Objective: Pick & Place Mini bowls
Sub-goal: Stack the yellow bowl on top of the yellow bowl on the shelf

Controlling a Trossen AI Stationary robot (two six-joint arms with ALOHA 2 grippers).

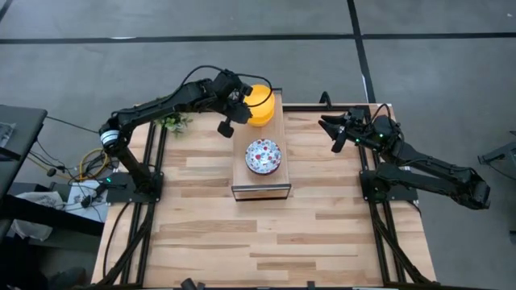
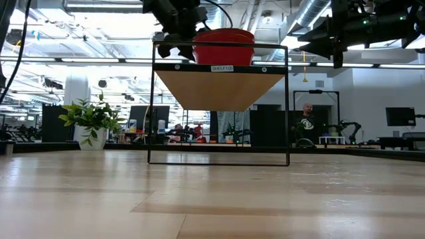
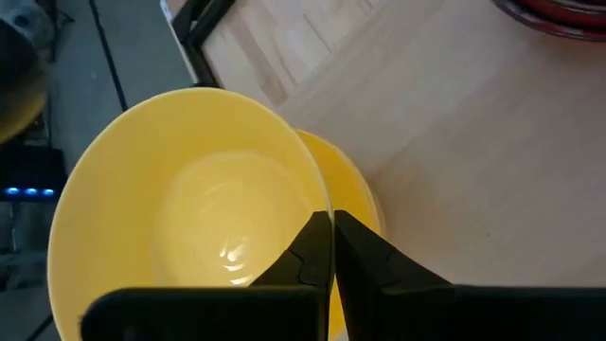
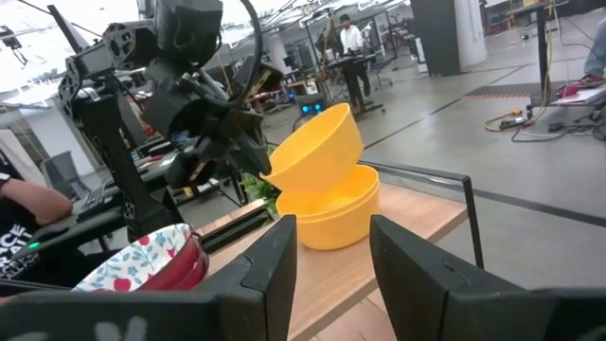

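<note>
Left gripper (image 3: 331, 248) pinching rim of tilted yellow bowl (image 3: 189, 199) over stack (image 4: 329, 213) below it. Level bowl, lower straight, release gently. Right gripper (image 4: 331, 248) spread, idle.

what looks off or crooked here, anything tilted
The top yellow bowl sits tilted, not nested flat in the yellow bowl beneath it, at the far end of the wooden shelf. The left gripper is pinching its rim, which explains the tilt. The floral bowl sits level.
</note>
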